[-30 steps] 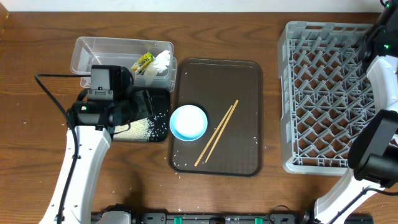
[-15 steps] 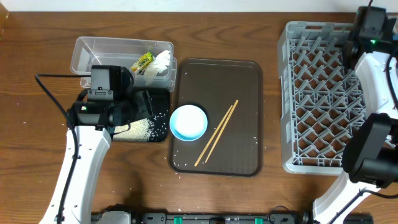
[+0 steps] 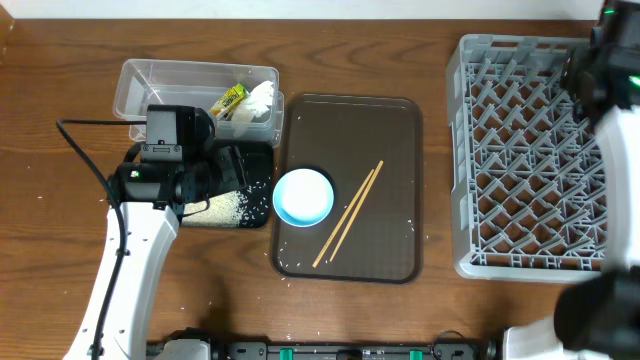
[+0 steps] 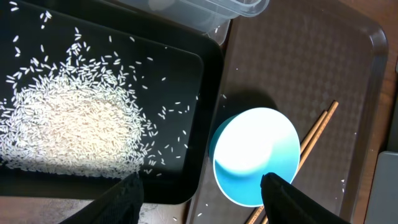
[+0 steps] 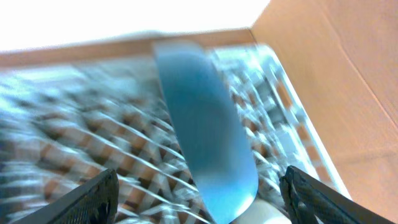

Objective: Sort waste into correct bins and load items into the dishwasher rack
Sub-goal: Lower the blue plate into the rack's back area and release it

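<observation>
Light-blue bowl [image 4: 255,155] is parked at the brown tray's [image 3: 390,130] left edge, just ahead of the wide-open, empty left gripper [image 4: 202,185], so it's best reached from there. Right gripper [image 5: 199,180] is spread open astride the upright plate [image 5: 205,143] in the rack [image 3: 520,150].

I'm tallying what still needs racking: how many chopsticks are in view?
2. Both chopsticks lie side by side, diagonally, on the brown tray, just right of the light-blue bowl. None seem hidden.
</observation>
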### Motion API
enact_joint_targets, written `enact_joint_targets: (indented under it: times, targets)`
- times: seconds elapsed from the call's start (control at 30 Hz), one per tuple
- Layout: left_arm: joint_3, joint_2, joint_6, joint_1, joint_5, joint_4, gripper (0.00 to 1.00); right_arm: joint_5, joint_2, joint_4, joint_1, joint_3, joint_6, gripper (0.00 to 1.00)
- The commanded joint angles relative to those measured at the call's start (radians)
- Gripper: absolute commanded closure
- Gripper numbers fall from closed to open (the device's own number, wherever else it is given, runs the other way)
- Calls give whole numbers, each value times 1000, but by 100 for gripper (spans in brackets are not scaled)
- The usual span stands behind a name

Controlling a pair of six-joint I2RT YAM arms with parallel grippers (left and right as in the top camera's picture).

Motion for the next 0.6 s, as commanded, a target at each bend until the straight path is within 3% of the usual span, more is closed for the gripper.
enact_joint_targets:
  times: [0.0, 0.3, 0.57]
  targets:
    - [7, 6, 9, 1, -10, -3, 36, -269, -69, -28, 17, 6, 68, 19]
    - [7, 6, 9, 1, -10, -3, 36, -327, -65, -187, 147, 4, 75, 19]
    - [7, 6, 9, 1, -10, -3, 36, -327, -54, -213, 285, -10, 79, 19]
